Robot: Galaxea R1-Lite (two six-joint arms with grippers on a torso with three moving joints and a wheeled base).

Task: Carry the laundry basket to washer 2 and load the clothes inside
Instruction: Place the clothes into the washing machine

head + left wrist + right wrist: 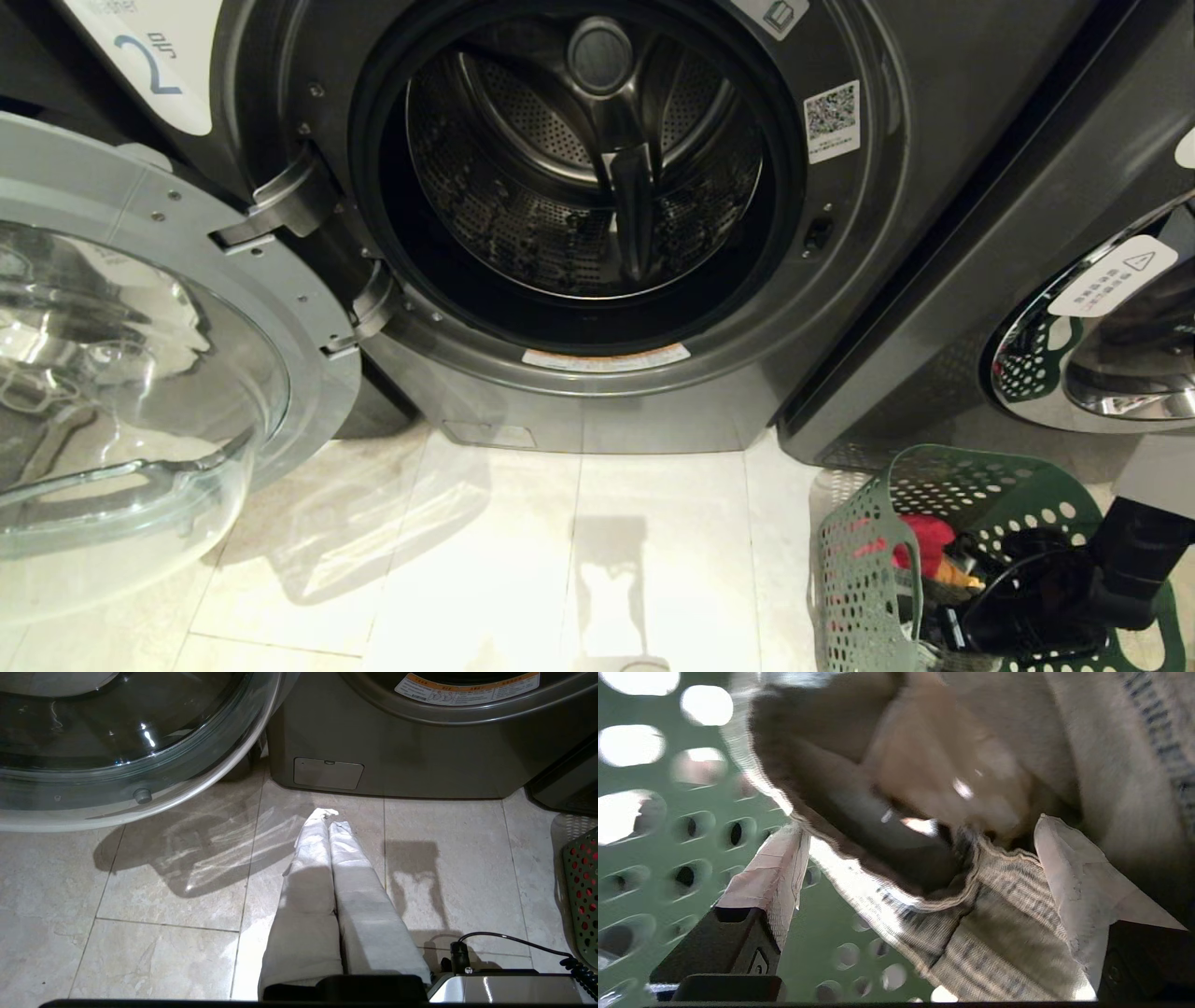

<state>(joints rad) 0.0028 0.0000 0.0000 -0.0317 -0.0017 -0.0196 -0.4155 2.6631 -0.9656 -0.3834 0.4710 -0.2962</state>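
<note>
Denim (994, 933) lies right under my right gripper (920, 868), a woven grey-blue fold with a thick hem, sitting between my two taped fingers (770, 872), which stand wide apart with nothing clamped in them yet. It looks soft, limp and light, not slippery or fragile, so I judge a pinch on the bunched hem, where the layers are thickest, would hold best; a thin single layer might slide out or drag other clothes (929, 546) along. My right arm reaches down from the right into the basket (864, 569), which stands on the floor (523, 560) just right of washer 2 (597, 168), in front of the next machine. The washer's door (140, 373) hangs swung open to the left and the drum shows no clothes. My left gripper (327, 816) hangs high over the tiles in front of the washer, its padded fingers pressed together, holding nothing.
</note>
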